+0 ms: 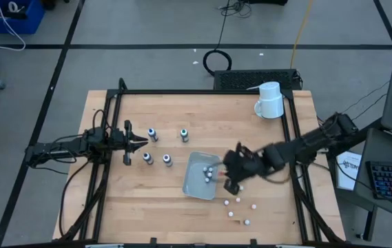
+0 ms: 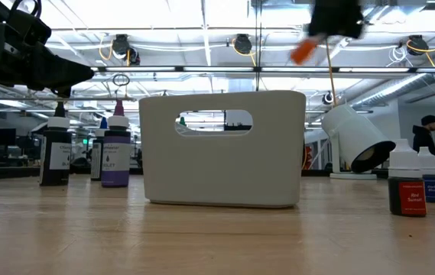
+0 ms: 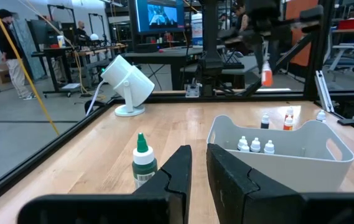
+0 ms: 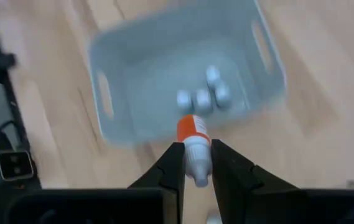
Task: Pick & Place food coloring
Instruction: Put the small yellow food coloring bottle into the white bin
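1. Food coloring is gripped by the right gripper (image 4: pixel 195 163): a small bottle (image 4: pixel 193 149) with a white body and an orange label band is clamped between the two fingers, above the near edge of the pale bin (image 4: pixel 158 56).
2. In the high view the right gripper (image 1: pixel 234 180) is seen at the bin's (image 1: pixel 194 180) right side, over the table (image 1: pixel 182 117).
3. Four white-capped bottles (image 4: pixel 200 94) are seen standing together inside the bin.
4. Four capped bottles (image 1: pixel 158 146) are stood on the table between the bin and the left gripper (image 1: pixel 139 143), whose fingers are held narrowly apart with nothing between them.
5. Several small white-capped bottles (image 1: pixel 238 207) are left on the table just right of and below the bin.
6. On a red-labelled bottle (image 2: pixel 407 186) in the low view, "Red" can be read; the rest of that label and the labels on the dark bottles (image 2: pixel 87 149) cannot be read.
7. A white lamp (image 1: pixel 270 100) is standing near the table's far right corner.
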`<state>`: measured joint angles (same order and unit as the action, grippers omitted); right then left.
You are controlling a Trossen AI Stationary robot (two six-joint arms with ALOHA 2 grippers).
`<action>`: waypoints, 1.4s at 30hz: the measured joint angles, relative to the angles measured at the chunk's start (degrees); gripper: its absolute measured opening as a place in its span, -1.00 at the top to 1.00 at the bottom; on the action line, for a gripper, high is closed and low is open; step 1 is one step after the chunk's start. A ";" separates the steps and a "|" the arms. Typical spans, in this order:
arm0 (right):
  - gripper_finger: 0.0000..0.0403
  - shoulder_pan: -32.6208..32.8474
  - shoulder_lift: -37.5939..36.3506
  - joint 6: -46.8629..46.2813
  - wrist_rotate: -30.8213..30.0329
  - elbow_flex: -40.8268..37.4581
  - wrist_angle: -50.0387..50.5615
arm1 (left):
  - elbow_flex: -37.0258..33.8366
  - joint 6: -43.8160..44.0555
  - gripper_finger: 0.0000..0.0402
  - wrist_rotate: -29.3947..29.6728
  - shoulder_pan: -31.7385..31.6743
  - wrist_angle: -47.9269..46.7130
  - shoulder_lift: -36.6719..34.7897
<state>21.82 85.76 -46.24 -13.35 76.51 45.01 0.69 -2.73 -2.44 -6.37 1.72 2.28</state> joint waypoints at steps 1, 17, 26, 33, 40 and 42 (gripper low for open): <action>0.76 -1.90 0.00 3.68 1.43 0.00 -2.17 | 0.01 0.00 0.71 0.00 0.00 0.01 0.00; 0.76 -16.01 11.28 32.40 8.99 21.66 5.51 | 0.01 -0.01 0.71 0.00 0.01 -0.08 0.01; 0.76 -16.56 27.38 36.89 8.95 47.60 23.43 | 0.00 -0.01 0.71 0.00 0.02 0.00 0.00; 0.76 -17.18 34.46 36.92 9.24 51.39 30.92 | 0.02 -0.02 0.71 0.01 0.01 -0.03 0.01; 0.76 -17.62 40.55 38.08 13.22 51.36 32.57 | 0.02 -0.02 0.71 0.00 0.02 -0.02 0.00; 0.76 -17.63 42.03 38.77 13.67 51.36 32.57 | 0.00 -0.02 0.71 0.00 0.02 -0.03 0.00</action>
<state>4.19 127.78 -7.47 0.32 127.87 77.58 0.69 -2.74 -2.44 -6.35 1.69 2.28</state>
